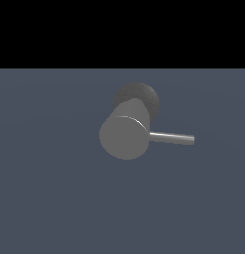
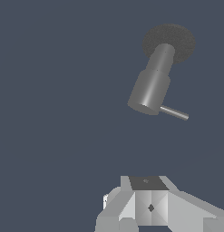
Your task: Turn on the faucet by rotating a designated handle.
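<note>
One faucet, arm well back from it

One arm is at work, and only its end shows, in the wrist view: the pale, faceted body of the gripper [image 2: 149, 206] at the edge of the picture, well apart from the faucet and touching nothing. Its fingertips lie outside the picture, so I cannot tell whether the jaws are apart or together. No part of the arm shows in the exterior view.

Going from the exterior view's left to its right: bare blue-grey surface [image 1: 44, 198], then the faucet [image 1: 125, 136] a little right of the middle, then the handle [image 1: 172, 138]. The faucet is a stubby matte grey cylinder standing on a darker speckled round base [image 1: 144, 94]; its flat end faces the camera, and its long axis runs from the base up to that end. The wrist view shows the body stepped, narrower near the base and wider at the free end.

The handle is a thin straight grey rod joined to the cylinder's side near the free end. It points toward the exterior view's right, almost level, its tip dipping slightly. Its long axis lies crosswise to the cylinder's.

Nothing stands between the gripper and the handle.
</note>
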Motion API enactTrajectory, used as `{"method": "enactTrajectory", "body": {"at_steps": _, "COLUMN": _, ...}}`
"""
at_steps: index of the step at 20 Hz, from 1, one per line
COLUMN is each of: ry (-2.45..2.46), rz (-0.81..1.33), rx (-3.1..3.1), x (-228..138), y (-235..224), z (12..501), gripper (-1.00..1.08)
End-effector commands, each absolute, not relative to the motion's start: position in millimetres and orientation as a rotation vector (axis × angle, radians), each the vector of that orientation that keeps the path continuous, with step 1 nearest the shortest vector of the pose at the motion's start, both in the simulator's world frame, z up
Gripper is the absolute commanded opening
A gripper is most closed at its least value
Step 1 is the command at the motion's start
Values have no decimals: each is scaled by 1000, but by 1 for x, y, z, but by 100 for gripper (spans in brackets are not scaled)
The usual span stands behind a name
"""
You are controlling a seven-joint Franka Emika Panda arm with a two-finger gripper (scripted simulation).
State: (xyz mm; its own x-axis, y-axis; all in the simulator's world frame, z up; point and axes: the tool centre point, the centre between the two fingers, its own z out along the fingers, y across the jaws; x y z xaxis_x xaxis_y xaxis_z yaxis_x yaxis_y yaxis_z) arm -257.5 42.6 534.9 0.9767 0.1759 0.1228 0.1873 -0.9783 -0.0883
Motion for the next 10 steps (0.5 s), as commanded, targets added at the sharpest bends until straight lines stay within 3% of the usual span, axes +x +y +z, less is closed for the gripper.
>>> {"method": "enactTrajectory", "body": {"at_steps": 1, "ry": -279, "rz": -183, "rx": -2991, "x": -257, "y": 42, "z": 536, "gripper": -100}}
{"method": "enactTrajectory", "body": {"at_steps": 10, "ry": -291, "rz": -238, "rx": -2791, "x": -256, "y": 41, "z": 545, "gripper": -100}}
